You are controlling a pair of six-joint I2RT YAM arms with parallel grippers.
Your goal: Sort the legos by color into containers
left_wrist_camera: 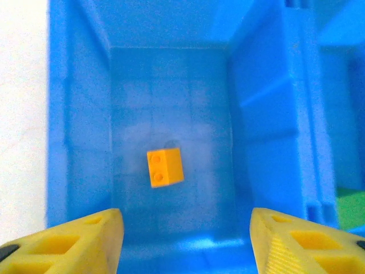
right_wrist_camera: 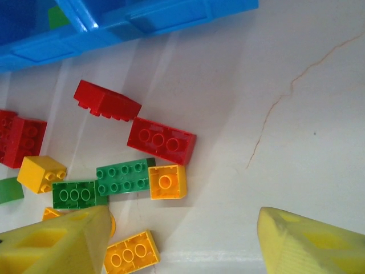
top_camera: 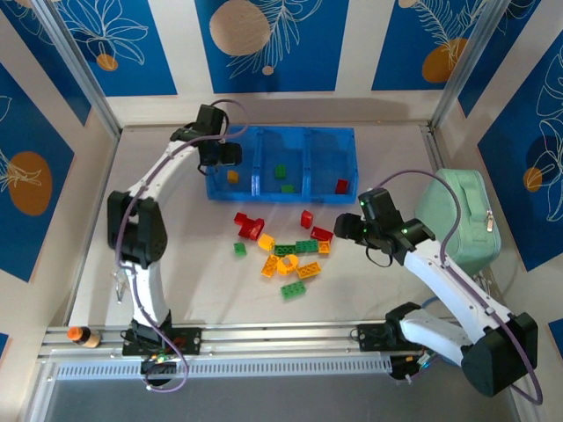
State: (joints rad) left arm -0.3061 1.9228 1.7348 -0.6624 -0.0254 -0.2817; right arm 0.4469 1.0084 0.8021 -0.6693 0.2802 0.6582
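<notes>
The translucent blue bin stands at the back middle with three containers side by side. My left gripper hangs open over the left one. Below its jaws is an orange lego, touching neither finger. The middle container holds two green legos, the right one a red lego. Several red, green and orange legos lie loose in front of the bin. My right gripper is open above bare table at the pile's right edge, near an orange brick and a red brick.
A mint-green zippered pouch lies at the right, behind my right arm. A small orange-capped object rests on the front rail at the left. Metal frame posts rise at the back corners. A thin crack runs across the tabletop.
</notes>
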